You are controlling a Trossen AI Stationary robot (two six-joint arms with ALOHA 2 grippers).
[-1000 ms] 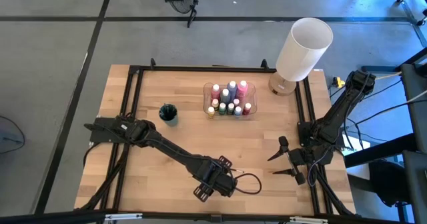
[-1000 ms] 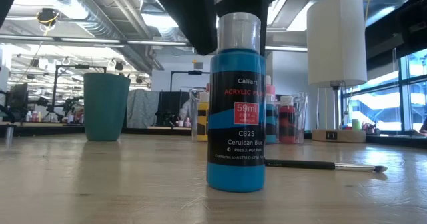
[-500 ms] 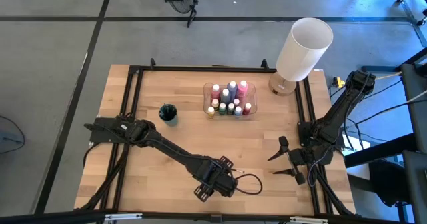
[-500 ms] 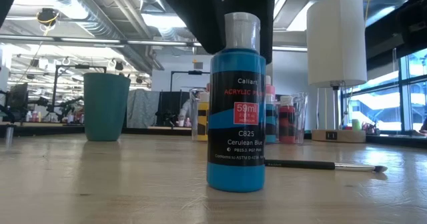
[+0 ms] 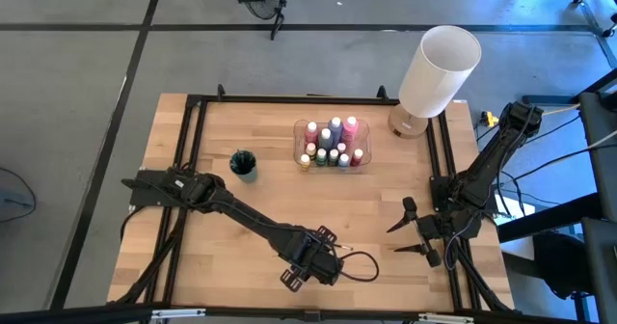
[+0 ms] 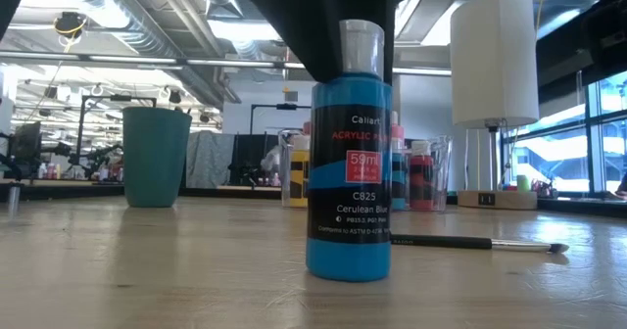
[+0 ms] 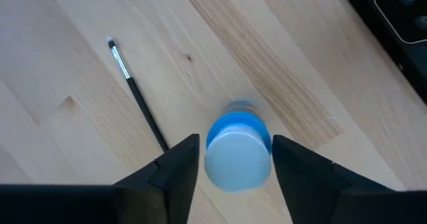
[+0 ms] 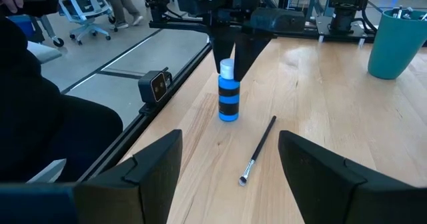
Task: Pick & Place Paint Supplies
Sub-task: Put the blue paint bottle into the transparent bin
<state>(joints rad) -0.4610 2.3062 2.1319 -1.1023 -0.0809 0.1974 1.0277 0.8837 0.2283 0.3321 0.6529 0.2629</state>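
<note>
Near the desk's (image 5: 193,218) front edge, the left tool (image 7: 230,159) has narrowed around the blue paint bottle (image 6: 349,153), nudging it slightly; the grasp looks nearly complete. The right tool (image 8: 227,159) waits, released.

Location: an open-plan robotics lab or workshop. Indicators: exposed ceiling ducts (image 6: 108,6) with strip lighting, a grey concrete floor (image 5: 77,73) marked with dark lines, rolling office chairs (image 8: 83,17), and further framed workbenches (image 8: 313,24) carrying equipment.
</note>
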